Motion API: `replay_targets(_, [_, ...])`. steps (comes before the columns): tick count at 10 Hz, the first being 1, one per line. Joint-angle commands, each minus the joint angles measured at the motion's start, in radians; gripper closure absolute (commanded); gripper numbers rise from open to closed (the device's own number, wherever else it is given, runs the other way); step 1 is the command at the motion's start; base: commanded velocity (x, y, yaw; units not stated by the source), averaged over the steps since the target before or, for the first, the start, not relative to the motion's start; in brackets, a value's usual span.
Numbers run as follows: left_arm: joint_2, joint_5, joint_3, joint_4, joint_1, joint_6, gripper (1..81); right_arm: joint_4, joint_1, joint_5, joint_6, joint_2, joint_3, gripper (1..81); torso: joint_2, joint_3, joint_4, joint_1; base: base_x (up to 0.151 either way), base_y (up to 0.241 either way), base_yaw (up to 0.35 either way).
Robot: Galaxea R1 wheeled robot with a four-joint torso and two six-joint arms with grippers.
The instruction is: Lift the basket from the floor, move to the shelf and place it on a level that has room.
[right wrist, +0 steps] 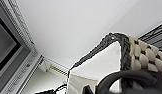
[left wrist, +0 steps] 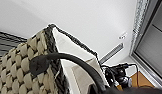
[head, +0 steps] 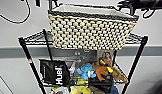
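The cream woven basket (head: 92, 30) with its dark braided rim and white lining hangs level at the height of the shelf's (head: 27, 55) top level (head: 35, 37). Its lower front edge covers the tier's front rail. My left gripper (head: 50, 4) holds the basket's left end and my right gripper (head: 130, 7) holds the right end. In the left wrist view the basket (left wrist: 17, 70) is close up, with its dark loop handle (left wrist: 72, 58) arching right at the wrist. The right wrist view shows the other end of the basket (right wrist: 144, 57) and its handle (right wrist: 127, 75) the same way.
The tier below holds a black "Huel" bag (head: 55, 72), a blue soft toy (head: 85, 70), an orange soft toy (head: 103, 70) and more toys underneath. A pale wall stands right behind the rack. A cable (head: 20, 18) hangs at the upper left.
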State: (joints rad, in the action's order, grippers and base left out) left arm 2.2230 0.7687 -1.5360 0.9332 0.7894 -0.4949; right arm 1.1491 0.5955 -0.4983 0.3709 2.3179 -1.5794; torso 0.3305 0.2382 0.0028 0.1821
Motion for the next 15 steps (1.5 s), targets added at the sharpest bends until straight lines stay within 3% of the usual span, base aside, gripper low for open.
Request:
replay_targets(1, [0.094,-0.009,-0.128,-0.04,0.113,0.018,81.1,-0.02,0.143,-0.057,-0.021,0.116,-0.175,81.1,0.0,0.0,0.0,0.0,0.0,0.0,0.0])
replay_targets(6, [0.207,0.017,-0.299,-0.105,0.067,0.025,81.1,-0.023,0.144,-0.197,-0.067,0.272,-0.474,81.1,0.0,0.0,0.0,0.0,0.0,0.0,0.0])
replay_targets(10, [0.261,0.052,-0.403,-0.143,0.055,0.032,81.1,-0.048,0.126,-0.256,-0.124,0.359,-0.657,81.1,0.0,0.001,0.0,0.0,0.0,0.0,0.0])
replay_targets(15, [0.293,0.075,-0.484,-0.188,0.018,0.041,81.1,-0.057,0.063,-0.289,-0.179,0.398,-0.774,81.1,-0.001,0.001,0.0,0.0,0.0,0.0,0.0])
